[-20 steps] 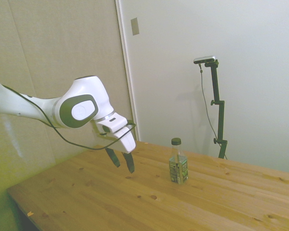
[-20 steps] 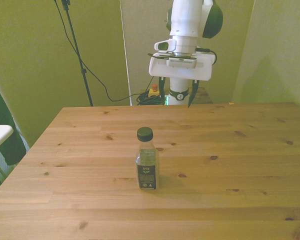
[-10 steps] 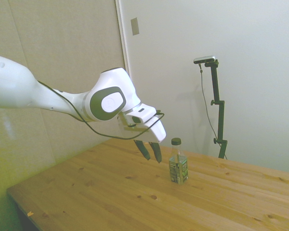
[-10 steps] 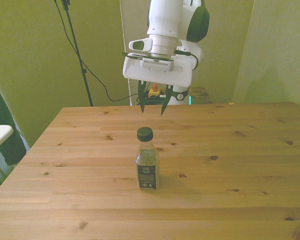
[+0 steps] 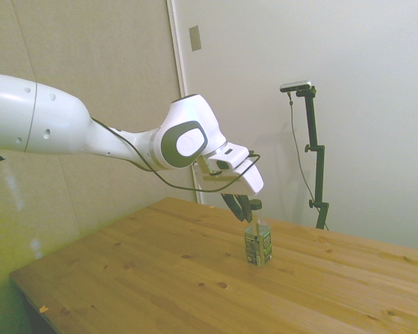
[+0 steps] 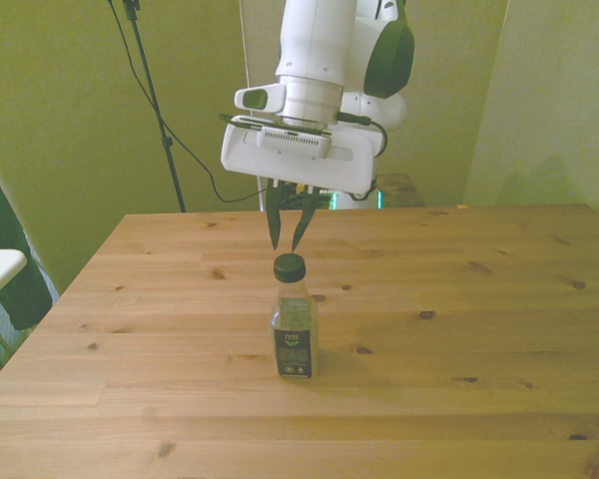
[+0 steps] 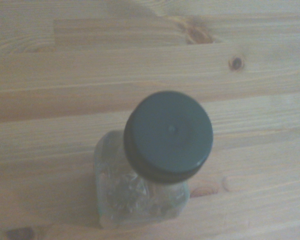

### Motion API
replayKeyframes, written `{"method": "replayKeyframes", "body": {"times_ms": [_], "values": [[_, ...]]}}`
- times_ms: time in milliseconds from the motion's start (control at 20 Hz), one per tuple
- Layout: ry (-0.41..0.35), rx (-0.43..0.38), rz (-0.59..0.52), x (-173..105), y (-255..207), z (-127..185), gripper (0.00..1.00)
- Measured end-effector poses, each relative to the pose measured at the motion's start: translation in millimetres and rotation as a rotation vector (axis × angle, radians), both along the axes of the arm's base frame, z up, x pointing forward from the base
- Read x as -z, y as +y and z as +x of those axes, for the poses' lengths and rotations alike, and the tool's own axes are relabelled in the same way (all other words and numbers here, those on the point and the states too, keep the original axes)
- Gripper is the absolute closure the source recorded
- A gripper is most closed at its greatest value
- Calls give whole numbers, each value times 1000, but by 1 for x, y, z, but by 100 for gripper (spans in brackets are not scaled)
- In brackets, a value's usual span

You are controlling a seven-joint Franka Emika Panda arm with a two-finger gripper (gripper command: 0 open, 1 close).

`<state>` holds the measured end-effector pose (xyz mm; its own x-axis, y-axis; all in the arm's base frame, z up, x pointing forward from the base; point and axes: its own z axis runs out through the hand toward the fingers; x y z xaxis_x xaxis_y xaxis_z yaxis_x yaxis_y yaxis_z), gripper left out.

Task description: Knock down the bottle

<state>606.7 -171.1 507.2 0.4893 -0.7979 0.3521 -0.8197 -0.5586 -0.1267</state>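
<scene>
From the left of the side view the white jointed robot arm (image 5: 90, 136) reached across toward mid-frame, carrying its dark two-fingered claw (image 5: 242, 209) to the neck of the small clear plastic bottle with a dark cap and a green-and-dark label (image 5: 258, 240). The fingers looked drawn nearly together, tips converging with only a thin gap and gripping nothing; that narrow, pointed shape suited a push better than a grasp. In the front view the claw (image 6: 285, 242) hung just above and slightly to the frame's left of the dark round cap (image 6: 290, 265), probably placed high so that a nudge would tip the upright bottle with most leverage. The bottle stood near the middle of the light wooden plank bench (image 6: 459, 339). The wrist view looked down on the cap (image 7: 168, 135) at a slant. Nothing else showed on the bench, so nothing blocked a fall in any direction.
</scene>
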Motion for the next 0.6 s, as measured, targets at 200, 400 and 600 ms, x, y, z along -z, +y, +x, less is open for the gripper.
{"method": "replayKeyframes", "body": {"times_ms": [200, 400, 600], "values": [[-13, 15, -5, -2, 0, 20, 100], [-18, 47, -5, -6, 4, 48, 100], [-2, 73, -11, 5, 14, 89, 100]]}}
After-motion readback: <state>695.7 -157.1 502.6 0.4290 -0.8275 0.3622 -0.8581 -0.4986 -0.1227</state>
